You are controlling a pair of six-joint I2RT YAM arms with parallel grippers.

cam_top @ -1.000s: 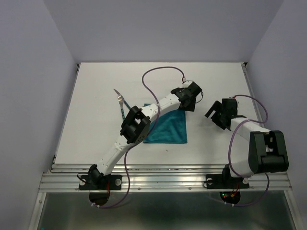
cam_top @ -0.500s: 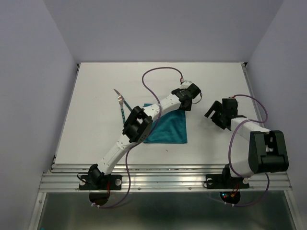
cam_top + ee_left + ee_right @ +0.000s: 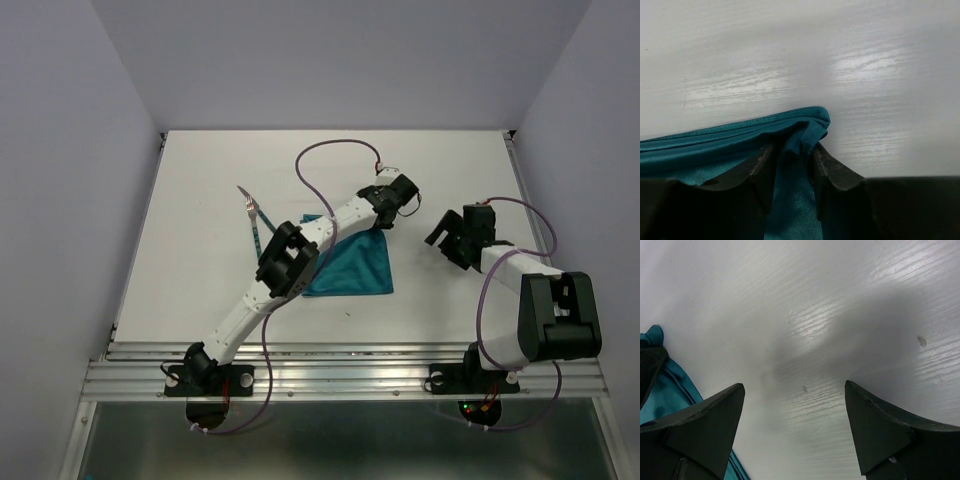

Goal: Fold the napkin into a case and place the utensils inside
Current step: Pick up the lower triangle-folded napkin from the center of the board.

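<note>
- While the left gripper (image 3: 792, 150) pinches the teal-green soft cloth napkin (image 3: 715, 142) by its corner, drag low and level;
- right gripper (image 3: 794, 386) beside it: spread, empty.

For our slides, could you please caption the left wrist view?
Left gripper pinching a corner of the teal-green cloth napkin over white table.

Left pincer (image 3: 792, 152) shifted left, napkin (image 3: 355, 270) corner dragged
</note>
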